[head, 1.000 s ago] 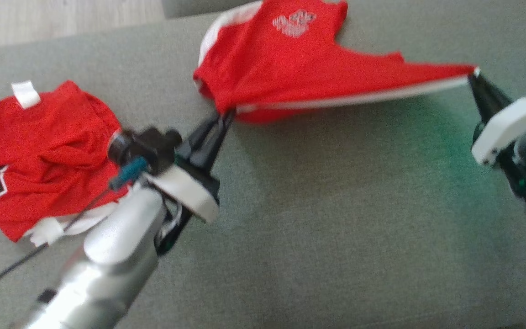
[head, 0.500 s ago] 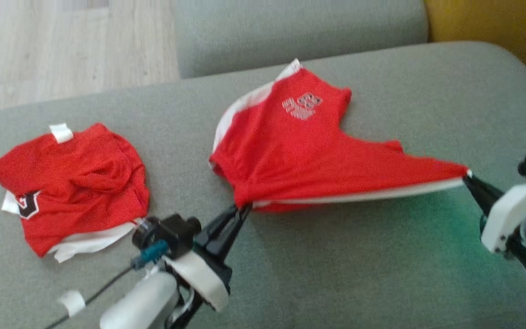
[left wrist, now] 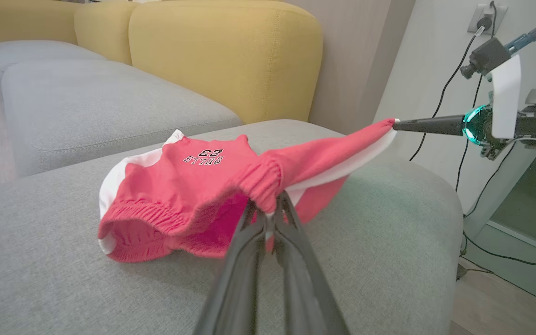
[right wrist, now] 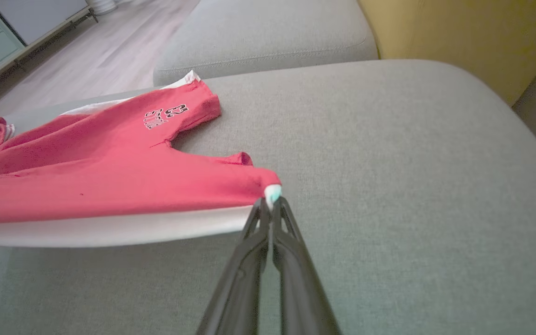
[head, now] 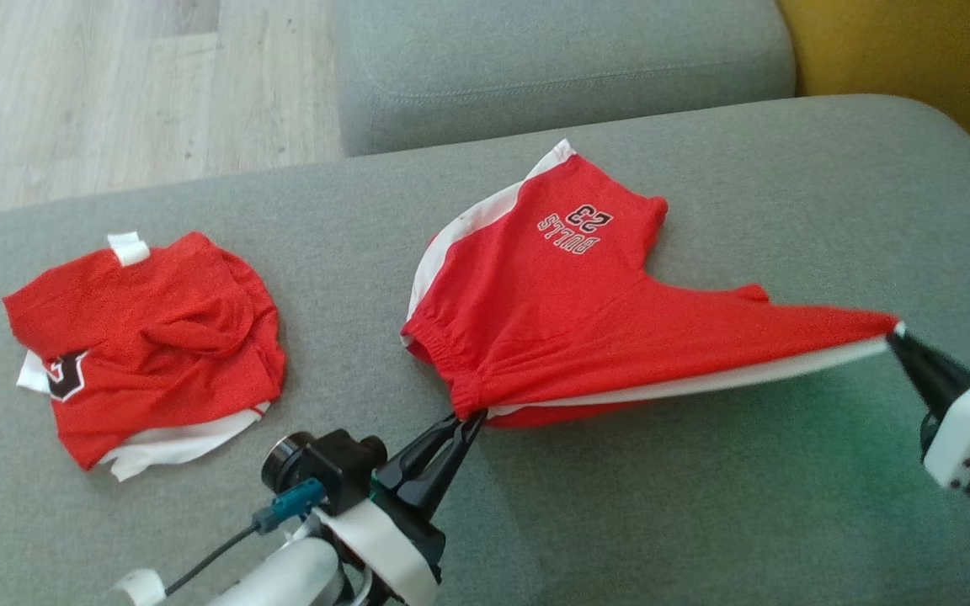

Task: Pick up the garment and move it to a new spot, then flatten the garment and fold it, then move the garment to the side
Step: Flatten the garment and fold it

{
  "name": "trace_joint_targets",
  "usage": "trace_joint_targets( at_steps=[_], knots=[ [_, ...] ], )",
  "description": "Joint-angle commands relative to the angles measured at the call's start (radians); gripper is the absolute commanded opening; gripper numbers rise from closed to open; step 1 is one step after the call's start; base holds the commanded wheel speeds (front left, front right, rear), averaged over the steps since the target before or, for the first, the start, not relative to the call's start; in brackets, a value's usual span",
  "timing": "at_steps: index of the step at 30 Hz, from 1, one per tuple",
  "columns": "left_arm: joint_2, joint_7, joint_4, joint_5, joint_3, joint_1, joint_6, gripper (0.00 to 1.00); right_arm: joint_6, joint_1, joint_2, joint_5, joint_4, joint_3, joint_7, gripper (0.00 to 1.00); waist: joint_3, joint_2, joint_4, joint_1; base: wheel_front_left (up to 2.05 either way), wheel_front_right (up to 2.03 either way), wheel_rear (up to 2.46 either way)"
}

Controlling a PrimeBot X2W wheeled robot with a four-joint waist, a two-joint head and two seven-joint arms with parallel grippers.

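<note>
Grey cushion (head: pixel 662 505) bears red shorts (head: pixel 569 311) and crumpled red jersey (head: pixel 148 345)

Bright red across the basketball shorts (head: pixel 586 311), white down the side stripe (head: pixel 468 231), black BULLS 23 lettering (head: pixel 573 225). Red again on the crumpled garment (head: pixel 148 337), white trim, black letter patch. Plain grey on the sofa cushion (head: pixel 687 505), mustard yellow on the backrest (head: pixel 898 50), pale wood on the floor (head: pixel 72 93). Black on left gripper (head: pixel 472 418) and right gripper (head: pixel 896 334).

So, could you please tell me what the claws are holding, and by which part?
Both hold the red shorts: the left claw pinches the gathered elastic waistband, the right claw a corner at the white trim.
</note>
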Motion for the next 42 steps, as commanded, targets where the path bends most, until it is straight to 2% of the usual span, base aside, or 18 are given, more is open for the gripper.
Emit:
trace_joint_targets(
  at_steps=[1,11,18,26,40,41,42],
  knots=[
    [0.026,0.001,-0.032,-0.004,0.040,-0.051,0.009,0.00,-0.001,-0.028,-0.034,-0.031,-0.038,-0.030,-0.022,0.00,0.010,-0.0001,0.006,0.0000,0.00,0.00,0.00],
    [0.002,0.011,-0.021,-0.006,0.083,-0.172,0.023,0.00,-0.001,-0.175,0.026,-0.182,-0.086,-0.149,0.031,0.00,0.150,-0.0001,0.073,0.0000,0.00,0.00,0.00],
    [-0.025,0.012,0.031,-0.005,0.110,-0.291,0.016,0.00,-0.001,-0.379,0.073,-0.248,-0.032,-0.152,0.099,0.00,0.271,-0.0001,0.128,0.0000,0.00,0.00,0.00],
    [-0.075,0.009,0.102,0.015,0.098,-0.418,-0.002,0.00,-0.001,-0.573,0.077,-0.286,0.072,-0.084,0.138,0.00,0.371,-0.0001,0.188,0.0000,0.00,0.00,0.00],
    [-0.182,-0.014,0.256,0.024,0.074,-0.536,-0.013,0.00,-0.001,-0.813,0.066,-0.284,0.300,0.075,0.098,0.00,0.485,-0.0001,0.299,0.0000,0.00,0.00,0.00],
    [-0.189,-0.014,0.264,0.020,0.070,-0.541,-0.014,0.16,-0.001,-0.827,0.059,-0.293,0.311,0.089,0.081,0.13,0.490,-0.0001,0.303,0.0000,0.00,0.00,0.00],
    [-0.194,-0.016,0.271,0.019,0.068,-0.547,-0.015,0.73,-0.001,-0.838,0.058,-0.293,0.329,0.100,0.076,1.00,0.493,-0.0001,0.306,0.0000,0.00,0.00,0.00]
  ],
)
